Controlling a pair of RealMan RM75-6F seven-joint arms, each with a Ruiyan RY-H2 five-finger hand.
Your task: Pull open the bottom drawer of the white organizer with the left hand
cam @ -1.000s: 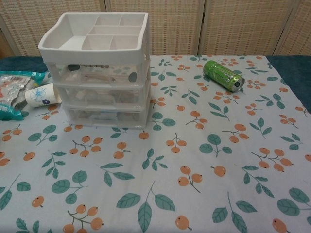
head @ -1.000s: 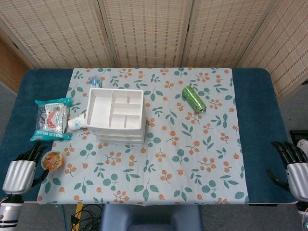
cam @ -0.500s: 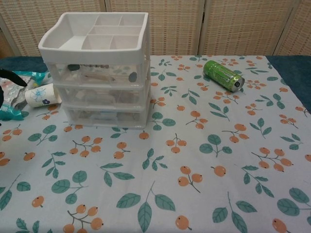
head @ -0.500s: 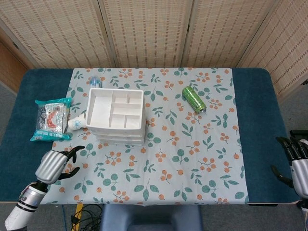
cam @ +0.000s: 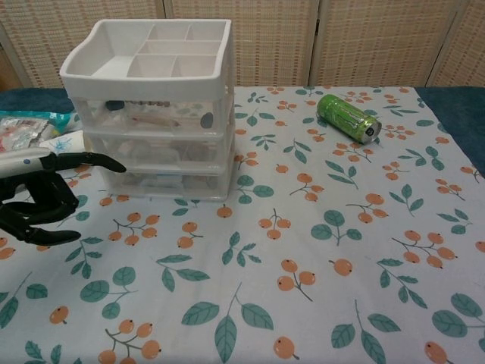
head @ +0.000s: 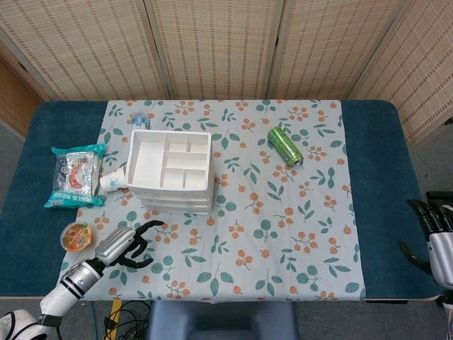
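White plastic organizer (head: 170, 171) is sitting just beyond the left hand (head: 126, 245), up and slightly right of the fingertips, all three drawers closed. The bottom drawer (cam: 167, 182) is level with the outstretched finger in the chest view, close but not touching.

Change: left hand has been swinging in from the table's left edge over the last second and is now hovering over the cloth in front of the organizer, fingers half curled, holding nothing. Reads as the approach nearly done; reaching the drawer front and hooking it is what's left.

Around it, left to right: snack bag (head: 74, 176) lying far-left of the hand, jelly cup (head: 76, 235) just left of it, paper cup (head: 112, 182) resting against the organizer's left side, beyond the hand. Green can (head: 285, 146) lying well off to the right. Right hand (head: 432, 237) is idling at the far right table edge, fingers apart, empty.

Nothing is blocking the drawer front. Risk as I see it: the light organizer sliding instead of the drawer opening.
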